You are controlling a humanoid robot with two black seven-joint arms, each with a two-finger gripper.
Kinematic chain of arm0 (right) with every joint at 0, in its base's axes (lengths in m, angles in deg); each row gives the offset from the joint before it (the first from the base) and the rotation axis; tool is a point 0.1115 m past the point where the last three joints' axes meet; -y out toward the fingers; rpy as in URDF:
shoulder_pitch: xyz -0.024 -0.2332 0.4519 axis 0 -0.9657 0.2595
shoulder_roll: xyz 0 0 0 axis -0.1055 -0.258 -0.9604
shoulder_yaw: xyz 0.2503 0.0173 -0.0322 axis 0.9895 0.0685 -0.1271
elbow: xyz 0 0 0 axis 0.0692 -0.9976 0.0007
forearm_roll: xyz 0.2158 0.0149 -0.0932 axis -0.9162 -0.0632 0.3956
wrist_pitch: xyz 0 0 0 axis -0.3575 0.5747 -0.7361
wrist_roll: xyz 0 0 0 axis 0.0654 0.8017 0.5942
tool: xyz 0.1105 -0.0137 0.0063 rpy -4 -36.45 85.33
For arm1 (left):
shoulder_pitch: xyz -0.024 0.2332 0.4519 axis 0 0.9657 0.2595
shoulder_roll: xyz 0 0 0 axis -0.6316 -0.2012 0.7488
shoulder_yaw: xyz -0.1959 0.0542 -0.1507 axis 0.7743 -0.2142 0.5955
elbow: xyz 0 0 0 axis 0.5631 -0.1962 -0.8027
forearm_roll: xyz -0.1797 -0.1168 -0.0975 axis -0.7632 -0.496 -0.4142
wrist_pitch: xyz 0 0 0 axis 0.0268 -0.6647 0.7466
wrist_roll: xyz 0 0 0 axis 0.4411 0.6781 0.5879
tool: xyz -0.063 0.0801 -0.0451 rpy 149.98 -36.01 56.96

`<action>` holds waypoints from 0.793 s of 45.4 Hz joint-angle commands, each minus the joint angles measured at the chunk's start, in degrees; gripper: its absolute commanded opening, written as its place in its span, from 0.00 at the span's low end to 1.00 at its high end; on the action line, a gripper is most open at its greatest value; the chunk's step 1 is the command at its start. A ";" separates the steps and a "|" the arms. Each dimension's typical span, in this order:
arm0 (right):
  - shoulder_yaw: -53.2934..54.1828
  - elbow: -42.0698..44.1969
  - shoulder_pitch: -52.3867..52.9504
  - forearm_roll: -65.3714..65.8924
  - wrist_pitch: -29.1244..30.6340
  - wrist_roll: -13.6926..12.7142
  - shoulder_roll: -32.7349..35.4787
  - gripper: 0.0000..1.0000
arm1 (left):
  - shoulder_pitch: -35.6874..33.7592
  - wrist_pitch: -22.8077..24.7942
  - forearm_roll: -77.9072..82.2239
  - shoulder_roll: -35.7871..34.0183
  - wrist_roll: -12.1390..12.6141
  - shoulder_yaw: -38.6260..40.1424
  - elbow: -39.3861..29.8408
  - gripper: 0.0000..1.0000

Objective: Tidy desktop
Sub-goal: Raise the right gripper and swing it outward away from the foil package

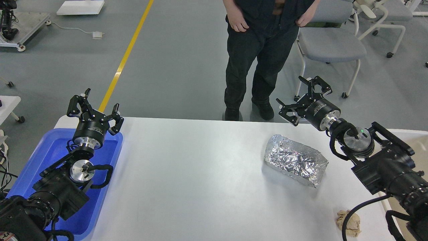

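Observation:
The white desktop (200,174) fills the middle of the head view. A crumpled silver foil tray (295,160) lies on it at the right. A crumpled beige paper wad (349,222) lies near the front right edge. My left gripper (94,107) is open and empty, held above the far end of the blue tray (50,150). My right gripper (302,98) is open and empty, above the desktop's far edge, beyond the foil tray and apart from it.
A white-rimmed bin with a beige bottom (409,140) stands at the right edge, mostly hidden by my right arm. A person in dark clothes (260,57) stands just beyond the far edge. A grey chair (331,43) stands behind on the right.

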 commanded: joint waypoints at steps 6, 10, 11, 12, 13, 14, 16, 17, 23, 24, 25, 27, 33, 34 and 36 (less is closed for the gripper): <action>-0.02 -0.71 1.76 1.26 0.48 0.05 3.12 1.00 | 0.00 -0.01 0.00 0.00 -0.05 -0.03 0.00 1.00; -0.10 -0.89 3.77 3.79 2.22 -0.39 5.48 1.00 | 0.00 -0.01 0.00 0.00 -0.05 -0.03 0.00 1.00; -0.10 -0.89 4.13 4.33 2.67 -0.39 5.84 1.00 | 0.00 -0.01 0.00 0.00 -0.05 -0.03 0.00 1.00; -0.10 -0.89 4.48 4.94 2.94 -0.39 6.11 1.00 | 0.00 -0.01 0.00 0.00 -0.05 -0.03 0.00 1.00; -0.19 -1.15 4.83 5.56 3.20 -0.39 6.46 1.00 | 0.00 -0.01 0.00 0.00 0.03 -0.03 0.00 1.00; -0.28 -1.41 5.01 6.26 3.29 -0.39 6.72 1.00 | 0.00 -0.01 0.00 0.00 -0.05 -0.03 0.00 1.00; -0.63 -2.55 5.27 8.19 3.38 -0.30 7.43 1.00 | 0.00 -0.01 0.00 0.00 -0.05 -0.03 0.00 1.00; -0.89 -3.34 5.27 9.25 3.38 -0.30 7.78 1.00 | 0.00 -0.01 0.00 0.00 -0.05 -0.03 0.00 1.00; -1.51 -5.63 5.80 16.45 3.38 -0.39 10.06 1.00 | 0.00 -0.01 0.00 0.00 -0.05 -0.03 0.00 1.00; -1.51 -5.72 5.97 17.42 3.38 -0.48 10.24 1.00 | 0.00 -0.01 0.00 0.00 0.03 -0.03 0.00 1.00; -1.60 -5.98 6.32 18.39 3.38 -0.57 10.33 1.00 | 0.00 -0.01 0.00 0.00 0.03 -0.03 0.00 1.00; -1.77 -6.95 6.76 20.32 3.38 -0.74 10.94 1.00 | 0.00 0.08 0.00 0.00 0.03 0.05 0.00 1.00; -4.49 -12.48 7.82 26.21 3.12 -0.74 13.40 1.00 | 0.00 0.08 0.00 0.00 0.03 0.05 -0.09 1.00; -5.11 -13.45 8.08 27.09 3.12 -0.83 13.84 1.00 | 0.00 0.08 0.00 0.00 0.03 0.05 -0.09 1.00; -6.51 -15.29 8.87 29.02 3.12 -0.83 14.63 1.00 | 0.00 0.17 0.00 0.00 0.03 0.05 -0.09 1.00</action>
